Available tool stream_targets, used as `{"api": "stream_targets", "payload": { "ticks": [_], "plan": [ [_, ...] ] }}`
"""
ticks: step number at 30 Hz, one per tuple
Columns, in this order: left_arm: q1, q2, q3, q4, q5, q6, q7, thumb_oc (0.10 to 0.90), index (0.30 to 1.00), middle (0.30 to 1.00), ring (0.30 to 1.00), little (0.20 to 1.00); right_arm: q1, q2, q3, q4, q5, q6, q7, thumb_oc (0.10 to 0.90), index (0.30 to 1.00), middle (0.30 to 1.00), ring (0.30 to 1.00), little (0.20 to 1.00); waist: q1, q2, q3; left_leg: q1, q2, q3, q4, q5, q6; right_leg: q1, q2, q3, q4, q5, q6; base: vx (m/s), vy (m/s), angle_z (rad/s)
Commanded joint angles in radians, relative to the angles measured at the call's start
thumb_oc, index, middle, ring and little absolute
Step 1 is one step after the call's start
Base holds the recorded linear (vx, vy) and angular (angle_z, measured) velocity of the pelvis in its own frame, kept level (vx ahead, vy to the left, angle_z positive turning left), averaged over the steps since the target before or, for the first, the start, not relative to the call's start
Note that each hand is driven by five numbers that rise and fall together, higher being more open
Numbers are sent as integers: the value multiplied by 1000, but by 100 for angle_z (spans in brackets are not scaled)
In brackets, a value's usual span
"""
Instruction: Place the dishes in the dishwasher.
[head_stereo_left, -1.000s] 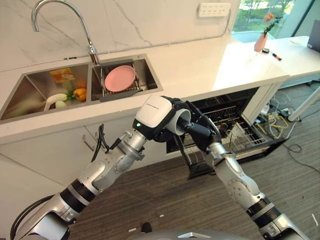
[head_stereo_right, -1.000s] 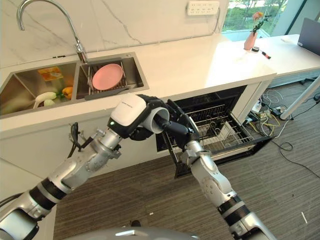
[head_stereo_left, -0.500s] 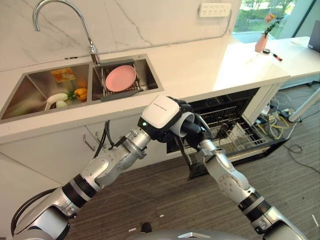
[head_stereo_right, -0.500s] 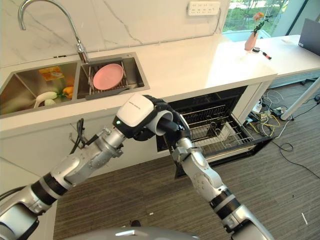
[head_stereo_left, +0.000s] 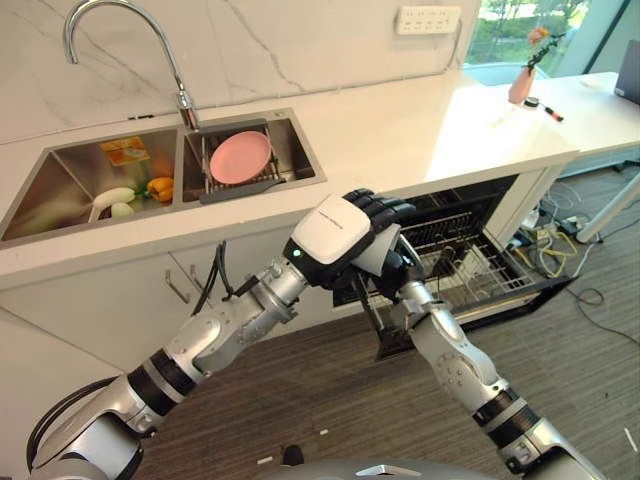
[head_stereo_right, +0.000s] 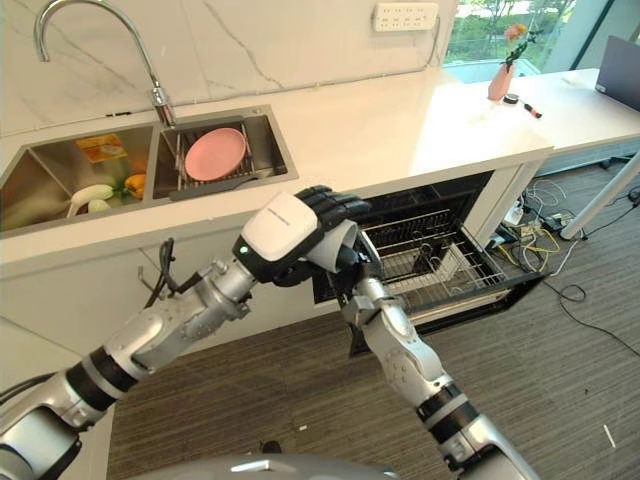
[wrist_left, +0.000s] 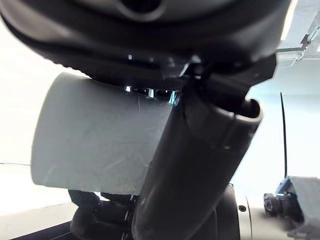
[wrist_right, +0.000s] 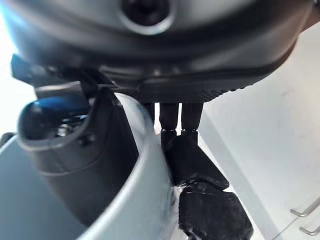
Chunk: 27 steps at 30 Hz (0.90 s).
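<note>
Right now, in the left eye view, the left hand (head_stereo_left: 345, 228) is hanging in front of the counter (head_stereo_left: 400, 140), just above the open dishwasher (head_stereo_left: 470, 250). Its dark fingers are letting go of a pale grey cup (head_stereo_left: 380, 250). The right hand (head_stereo_left: 405, 268) is sitting right behind the cup, touching it, and most of it is hiding there. A pink plate (head_stereo_left: 240, 157) is lying on a rack in the sink (head_stereo_left: 60, 195), well apart from both hands. Some yellow and white things are lying in the sink's other basin. A curved tap (head_stereo_left: 120, 45) is standing over the sink.

Next, in the right eye view, the left hand (head_stereo_right: 290, 230) is letting go of the cup (head_stereo_right: 338, 245) by the dishwasher's wire rack (head_stereo_right: 440, 265). The right hand (head_stereo_right: 358, 272) is pressing close under it. The pink plate (head_stereo_right: 215, 153) is resting in the sink (head_stereo_right: 60, 175). A pink vase (head_stereo_right: 499, 80) is standing far along the counter.

Then, in the left wrist view, the thumb (wrist_left: 200, 165) is crossing in front of the cup (wrist_left: 95, 145).

Last, in the right wrist view, the thumb (wrist_right: 70, 155) is reaching inside the cup, and the fingers (wrist_right: 195, 165) are going down the outside of its rim (wrist_right: 145, 200). So the right hand is pinching the cup's wall.
</note>
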<state>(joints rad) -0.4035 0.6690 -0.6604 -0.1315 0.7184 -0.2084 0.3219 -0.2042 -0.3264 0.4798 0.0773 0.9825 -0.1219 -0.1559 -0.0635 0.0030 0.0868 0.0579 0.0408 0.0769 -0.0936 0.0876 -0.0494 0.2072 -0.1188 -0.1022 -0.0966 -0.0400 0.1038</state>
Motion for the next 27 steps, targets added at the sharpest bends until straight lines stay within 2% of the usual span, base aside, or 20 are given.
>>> {"api": "stream_targets", "payload": {
  "ticks": [1,9,15,16,18,22,23,24,27],
  "plan": [
    [-35,-15,142,-117,15,-31,187,800,900,900,900,900,-53,44,-137,-105,-16,-151,-10,400,300,300,300,300,21,-21,-58,87,62,48,6,-106,-56,-79,-41,-13,9,84,71,0,0,0],
    [142,-4,358,-148,-66,-9,296,800,900,900,900,900,5,56,-238,-110,-3,-202,-56,400,300,300,300,300,37,-24,-60,87,62,43,6,-105,-57,-75,-45,-22,9,85,71,2,0,1],
    [288,-11,453,-137,-179,-34,309,800,900,900,900,900,29,22,-312,-141,-37,-226,-82,400,300,300,300,300,47,-26,-51,82,57,36,6,-103,-55,-77,-45,-26,9,87,70,0,0,0],
    [352,-10,481,-105,-236,-46,291,800,900,900,900,900,33,-30,-347,-131,-130,-205,-97,400,300,300,300,300,53,-31,-42,76,56,32,6,-100,-54,-82,-47,-33,11,90,70,0,0,0],
    [395,2,497,-82,-294,-60,264,800,900,900,900,900,31,-96,-356,-110,-200,-179,-85,400,300,300,300,300,61,-37,-28,67,54,26,6,-96,-53,-90,-47,-37,14,93,70,-63,0,2],
    [512,28,524,5,-362,-73,186,800,900,900,900,900,38,-293,-385,-33,-431,-106,-72,400,300,300,300,300,82,-54,6,46,55,10,6,-98,-54,-102,-45,-52,17,87,73,-42,-7,8],
    [534,15,528,24,-380,-76,173,800,900,900,900,900,35,-309,-385,-22,-462,-101,-85,400,300,300,300,300,84,-54,13,40,55,6,6,-96,-54,-105,-44,-57,18,87,73,-67,-2,17],
    [552,3,512,69,-415,-70,143,800,900,900,900,900,18,-348,-377,18,-558,-69,-74,400,300,300,300,300,92,-59,26,30,56,1,6,-88,-54,-111,-44,-59,18,89,72,-86,-10,19],
    [558,-3,450,120,-450,-89,91,800,900,900,900,900,-37,-410,-344,90,-707,-40,-92,400,300,300,300,300,107,-62,77,-18,58,-18,6,-67,-56,-141,-42,-73,23,94,72,-172,-12,15]
  ]
}}
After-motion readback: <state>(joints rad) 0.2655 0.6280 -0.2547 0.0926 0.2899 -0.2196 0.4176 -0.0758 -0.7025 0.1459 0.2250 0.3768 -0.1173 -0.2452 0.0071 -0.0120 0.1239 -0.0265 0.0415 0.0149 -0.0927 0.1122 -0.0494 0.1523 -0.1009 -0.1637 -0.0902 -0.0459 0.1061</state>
